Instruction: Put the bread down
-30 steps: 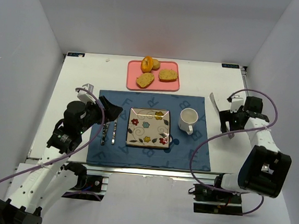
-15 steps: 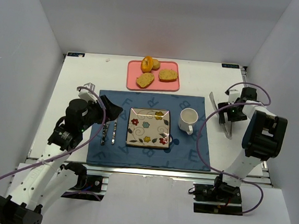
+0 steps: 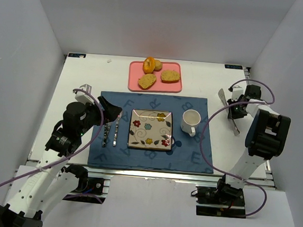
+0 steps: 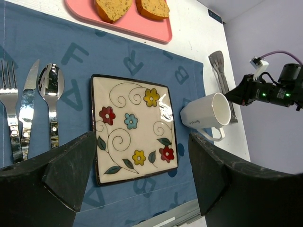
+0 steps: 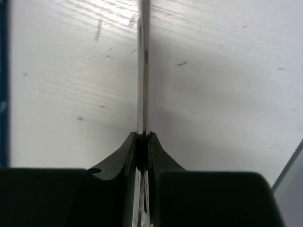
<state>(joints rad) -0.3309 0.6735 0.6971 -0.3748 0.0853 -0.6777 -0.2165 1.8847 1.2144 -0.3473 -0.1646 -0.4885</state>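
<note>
Pinching thin, shiny metal tongs (image 5: 143,56) w/ right pincer (image 5: 143,138).

Bright, even light fell from above, leaving glare on the plate (image 4: 135,127) and spoon (image 4: 49,90), a soft shadow on the table (image 5: 213,94) beside the tongs (image 5: 142,56), and the right wrist's near fingers (image 5: 118,158) dark and blurred.

A robotics lab cell: plain white walls (image 3: 24,54) box in a white table (image 3: 86,76) with an aluminium rail (image 3: 136,171).
</note>
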